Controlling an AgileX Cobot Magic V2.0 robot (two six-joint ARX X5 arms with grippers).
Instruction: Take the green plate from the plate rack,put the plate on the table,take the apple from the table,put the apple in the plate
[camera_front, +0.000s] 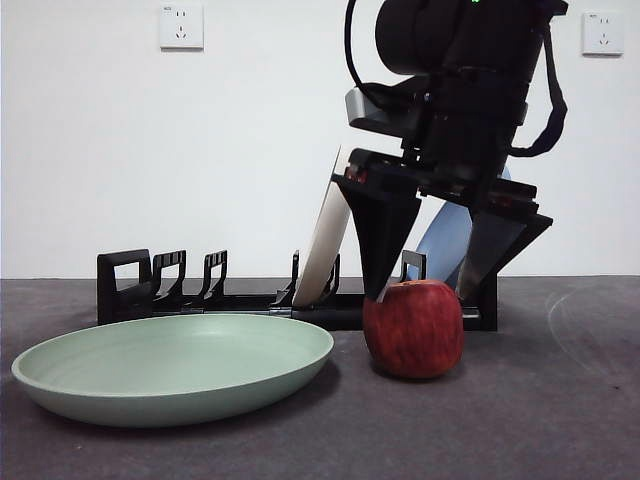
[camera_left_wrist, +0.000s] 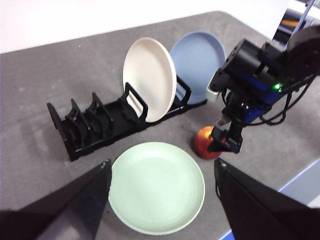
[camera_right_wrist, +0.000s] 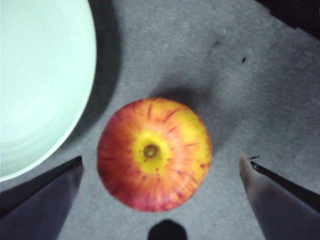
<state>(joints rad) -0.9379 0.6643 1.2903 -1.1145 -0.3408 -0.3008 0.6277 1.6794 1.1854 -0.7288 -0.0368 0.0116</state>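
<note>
Red apple (camera_right_wrist: 154, 154) with yellow crown on table (camera_front: 560, 420), right gripper (camera_front: 428, 292) spread wide above it, green plate (camera_front: 175, 365) just beside

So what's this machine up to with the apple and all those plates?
The right gripper hangs open right over the red apple, one jaw on each side, not yet gripping it. The apple sits on the table beside the green plate, which already lies flat in front of the black plate rack. A white plate and a blue plate stand in the rack. The left gripper waits open above the green plate.
</note>
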